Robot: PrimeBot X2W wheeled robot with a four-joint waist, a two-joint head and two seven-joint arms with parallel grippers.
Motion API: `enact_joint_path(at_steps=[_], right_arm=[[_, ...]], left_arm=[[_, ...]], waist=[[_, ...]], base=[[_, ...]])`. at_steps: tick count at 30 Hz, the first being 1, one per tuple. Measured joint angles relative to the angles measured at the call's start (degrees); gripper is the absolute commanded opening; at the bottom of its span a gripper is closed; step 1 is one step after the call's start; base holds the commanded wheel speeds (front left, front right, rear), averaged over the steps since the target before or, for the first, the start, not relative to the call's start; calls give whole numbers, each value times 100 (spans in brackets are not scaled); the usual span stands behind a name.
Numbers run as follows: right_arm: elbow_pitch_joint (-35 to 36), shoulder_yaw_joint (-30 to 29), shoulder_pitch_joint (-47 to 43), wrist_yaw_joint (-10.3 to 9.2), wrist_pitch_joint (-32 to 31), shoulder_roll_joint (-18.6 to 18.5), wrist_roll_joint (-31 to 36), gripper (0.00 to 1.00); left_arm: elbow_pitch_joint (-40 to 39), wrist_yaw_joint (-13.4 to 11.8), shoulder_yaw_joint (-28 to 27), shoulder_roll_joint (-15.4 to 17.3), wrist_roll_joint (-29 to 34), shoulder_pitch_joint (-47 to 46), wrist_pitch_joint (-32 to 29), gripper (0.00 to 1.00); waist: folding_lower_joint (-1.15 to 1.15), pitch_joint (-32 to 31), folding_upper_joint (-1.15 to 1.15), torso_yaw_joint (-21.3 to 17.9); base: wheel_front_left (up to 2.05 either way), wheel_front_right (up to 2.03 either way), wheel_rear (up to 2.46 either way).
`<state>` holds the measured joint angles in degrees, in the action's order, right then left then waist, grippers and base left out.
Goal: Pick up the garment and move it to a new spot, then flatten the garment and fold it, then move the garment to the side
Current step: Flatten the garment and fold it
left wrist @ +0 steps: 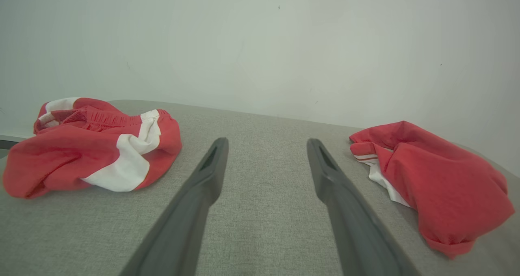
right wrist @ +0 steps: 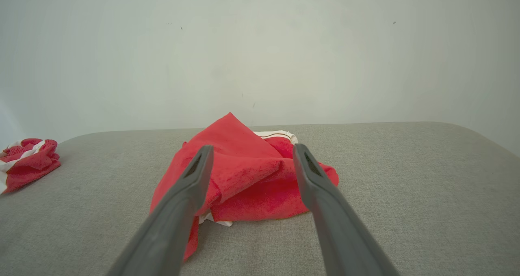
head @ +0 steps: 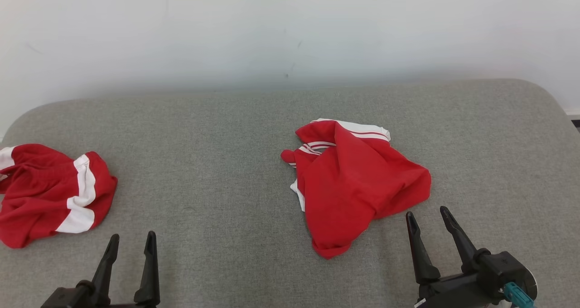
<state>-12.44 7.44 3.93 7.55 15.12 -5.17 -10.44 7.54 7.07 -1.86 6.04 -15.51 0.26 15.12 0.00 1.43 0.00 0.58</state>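
Observation:
A crumpled red garment (head: 358, 185) with white striped trim lies in a heap on the grey padded surface (head: 217, 172), right of centre. My right gripper (head: 427, 211) stands open just in front of its near right edge, apart from the cloth. In the right wrist view the garment (right wrist: 248, 178) sits straight ahead between the open fingers of that gripper (right wrist: 252, 147). My left gripper (head: 133, 235) is open at the lower left, holding nothing. The left wrist view has this gripper (left wrist: 267, 141) over bare fabric, with the garment (left wrist: 438, 182) off to its right.
A second bunched red garment with white bands (head: 41, 194) lies at the far left edge, also seen in both wrist views (left wrist: 81, 150) (right wrist: 28, 162). A pale wall (head: 290, 31) rises behind the surface. The surface's rounded corners fall away at back left and right.

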Motion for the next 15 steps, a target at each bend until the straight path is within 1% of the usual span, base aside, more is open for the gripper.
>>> enact_joint_path(at_steps=[15], right_arm=[[-45, -11, 13, 0, 0, -11, -14, 100]], left_arm=[[80, 44, -80, -100, 140, -33, 0, 100]], waist=[[0, 56, 0, -22]], base=[[0, 0, 0]])
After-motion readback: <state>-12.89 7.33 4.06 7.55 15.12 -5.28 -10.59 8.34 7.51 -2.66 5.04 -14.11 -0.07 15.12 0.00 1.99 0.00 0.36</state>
